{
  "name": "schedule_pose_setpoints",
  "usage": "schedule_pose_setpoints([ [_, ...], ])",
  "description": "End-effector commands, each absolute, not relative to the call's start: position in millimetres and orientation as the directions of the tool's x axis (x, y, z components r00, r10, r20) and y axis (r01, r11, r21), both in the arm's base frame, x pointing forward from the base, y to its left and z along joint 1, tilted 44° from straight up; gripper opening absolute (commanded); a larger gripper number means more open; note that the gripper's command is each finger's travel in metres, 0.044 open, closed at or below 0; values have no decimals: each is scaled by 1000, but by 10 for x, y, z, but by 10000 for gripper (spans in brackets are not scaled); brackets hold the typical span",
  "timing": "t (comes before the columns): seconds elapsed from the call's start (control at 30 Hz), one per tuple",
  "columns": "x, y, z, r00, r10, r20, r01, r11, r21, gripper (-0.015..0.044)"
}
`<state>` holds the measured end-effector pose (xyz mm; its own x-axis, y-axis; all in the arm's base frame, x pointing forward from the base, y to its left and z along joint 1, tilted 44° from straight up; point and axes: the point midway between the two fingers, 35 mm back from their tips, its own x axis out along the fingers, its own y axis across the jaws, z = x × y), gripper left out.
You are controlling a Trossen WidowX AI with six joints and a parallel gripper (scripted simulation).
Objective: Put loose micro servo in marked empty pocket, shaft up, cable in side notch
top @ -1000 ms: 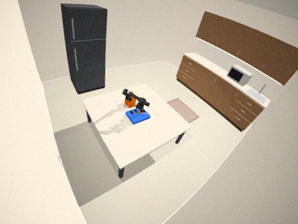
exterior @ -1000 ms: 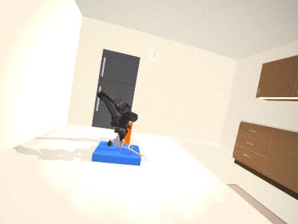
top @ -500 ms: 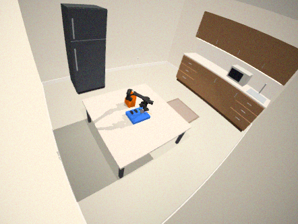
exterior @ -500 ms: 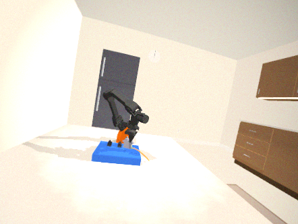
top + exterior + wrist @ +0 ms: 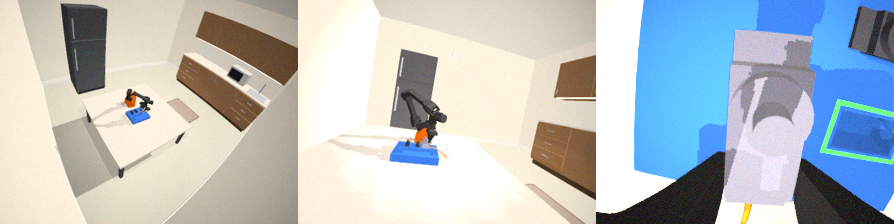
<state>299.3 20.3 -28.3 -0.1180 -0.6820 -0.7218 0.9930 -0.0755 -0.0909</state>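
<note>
The loose micro servo (image 5: 768, 175) (image 5: 425, 145) is light grey, its round output shaft facing the wrist camera. My gripper (image 5: 762, 159) is shut on it, one dark finger on each side near its cable end. The orange cable (image 5: 746, 214) (image 5: 441, 152) trails from that end. The servo is over the blue deck (image 5: 671, 100) (image 5: 414, 159) (image 5: 135, 119), beside the marked pocket, not over it. The green outline (image 5: 830, 126) of the empty pocket is at the right in the wrist view, cut by the frame edge. The height of the servo's underside and the side notch cannot be made out.
A dark servo (image 5: 870, 31) sits on the deck at the wrist view's upper right; two dark servos (image 5: 407, 144) (image 5: 417, 145) show in the exterior view. An orange object (image 5: 130, 101) (image 5: 421, 135) stands behind the deck by the arm. The deck rests on a pale table (image 5: 125, 145).
</note>
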Motion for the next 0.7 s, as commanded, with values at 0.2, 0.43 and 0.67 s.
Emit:
schedule_pose_setpoints([
  [0.2,3008,230,-280,-112,-678,-726,934,178,-310,0],
  [0.43,3008,230,-280,-112,-678,-726,827,342,-447,0],
  [0.67,3008,230,-280,-112,-678,-726,672,487,-558,0],
])
